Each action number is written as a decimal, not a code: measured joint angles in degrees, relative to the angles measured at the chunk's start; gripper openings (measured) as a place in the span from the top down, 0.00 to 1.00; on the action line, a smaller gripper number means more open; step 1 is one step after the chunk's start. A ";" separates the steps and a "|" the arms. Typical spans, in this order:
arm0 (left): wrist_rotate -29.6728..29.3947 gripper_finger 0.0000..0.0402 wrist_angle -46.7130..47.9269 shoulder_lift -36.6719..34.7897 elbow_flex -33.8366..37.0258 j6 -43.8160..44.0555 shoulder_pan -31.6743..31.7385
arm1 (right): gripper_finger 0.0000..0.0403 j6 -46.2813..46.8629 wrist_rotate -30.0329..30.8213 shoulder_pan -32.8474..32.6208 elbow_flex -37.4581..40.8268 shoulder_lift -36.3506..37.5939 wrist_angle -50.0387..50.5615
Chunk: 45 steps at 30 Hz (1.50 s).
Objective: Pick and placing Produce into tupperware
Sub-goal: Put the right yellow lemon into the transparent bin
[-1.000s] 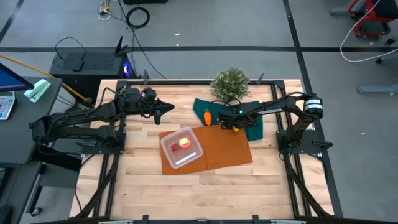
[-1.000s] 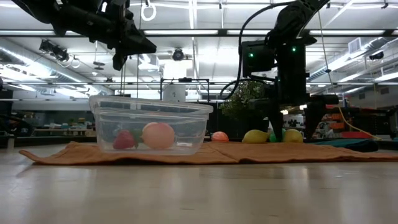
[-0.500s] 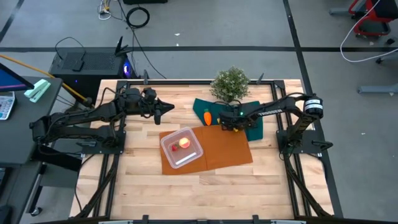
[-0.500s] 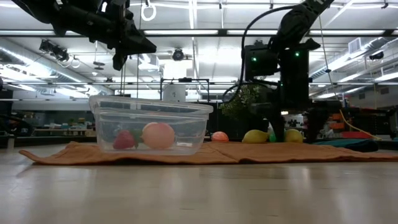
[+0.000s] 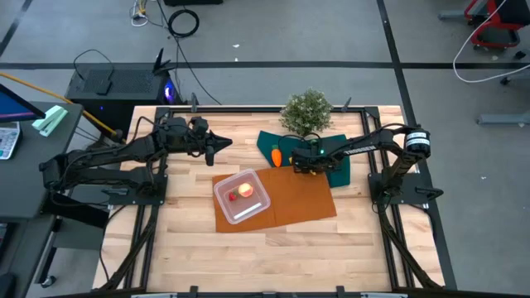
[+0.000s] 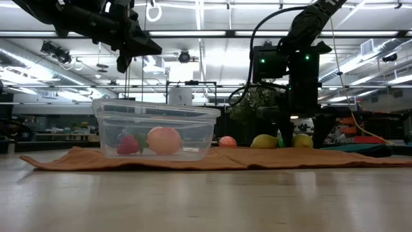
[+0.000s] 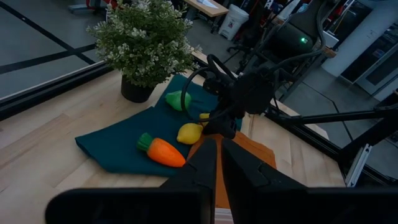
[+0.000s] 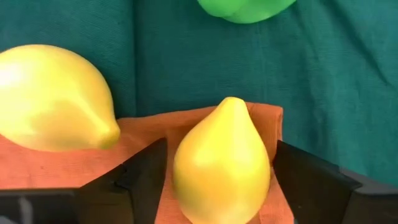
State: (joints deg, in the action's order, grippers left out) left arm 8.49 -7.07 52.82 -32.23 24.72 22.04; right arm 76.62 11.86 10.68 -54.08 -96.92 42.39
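change: right gripper [image 8: 222,163] has dropped lower vs a sec ago, jaws now straddling a lemon [image 8: 222,167], narrowing but not yet clamped.
meaning: prob. grasp step; lemon next for tupperware [image 5: 243,196].
left gripper [image 5: 225,144]: parked upper left of centre, jaws clenched, empty.
produce: peach fruit [image 6: 163,140] + red piece [image 6: 129,144] already in tub; 2nd lemon [image 8: 53,98], green ball [image 8: 244,9], carrot [image 5: 276,155] still out.
surface: wood tabletop [image 5: 190,242], orange cloth [image 5: 302,199], green cloth [image 5: 340,171], potted plant [image 5: 306,111].
room: grey floor, cables.
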 joint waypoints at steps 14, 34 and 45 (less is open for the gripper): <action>0.00 0.91 0.00 0.00 -0.01 -0.02 0.01 | 0.60 -0.31 0.09 0.00 0.00 0.07 -0.16; 0.00 0.92 0.01 0.00 -0.02 -0.02 0.00 | 0.59 -1.75 0.63 -0.95 -2.34 8.58 1.90; 0.00 0.91 0.00 0.00 -0.02 -0.04 0.00 | 0.59 -1.81 2.95 -4.13 -2.38 21.23 10.55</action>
State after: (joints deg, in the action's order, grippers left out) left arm 8.49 -7.07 52.82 -32.25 24.69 22.04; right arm 74.81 14.80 6.55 -56.47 -75.69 52.95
